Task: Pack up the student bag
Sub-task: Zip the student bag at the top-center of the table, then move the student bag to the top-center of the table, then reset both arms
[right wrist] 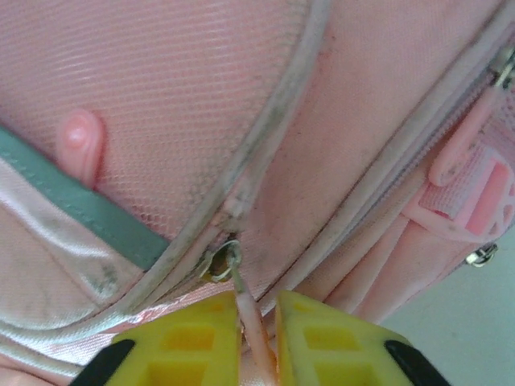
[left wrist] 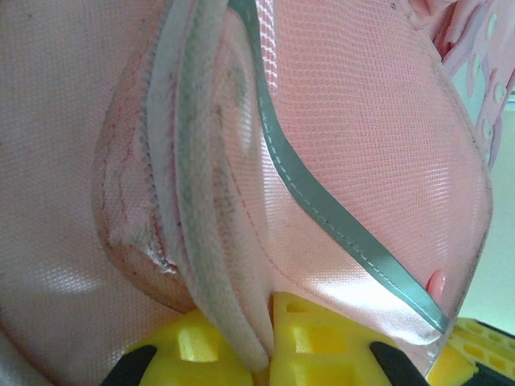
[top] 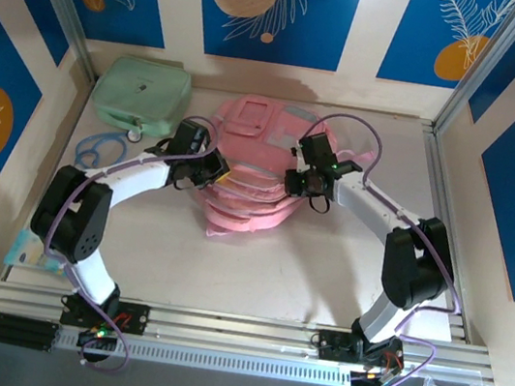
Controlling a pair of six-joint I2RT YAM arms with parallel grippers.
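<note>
Evidently limp and light, the soft pink fabric backpack lay central on the worktop. The left gripper had its jaws clamped on the backpack's piped seam, a sound hold. The right gripper kept its jaws narrow round the pink zip pull, perhaps gripping it.

student bag, matt pink woven cloth (piping scuffed and grubby), zip slider, dull metal

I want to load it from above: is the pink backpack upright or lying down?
Lying down: from above, the student bag spreads broad side up across the table.
</note>
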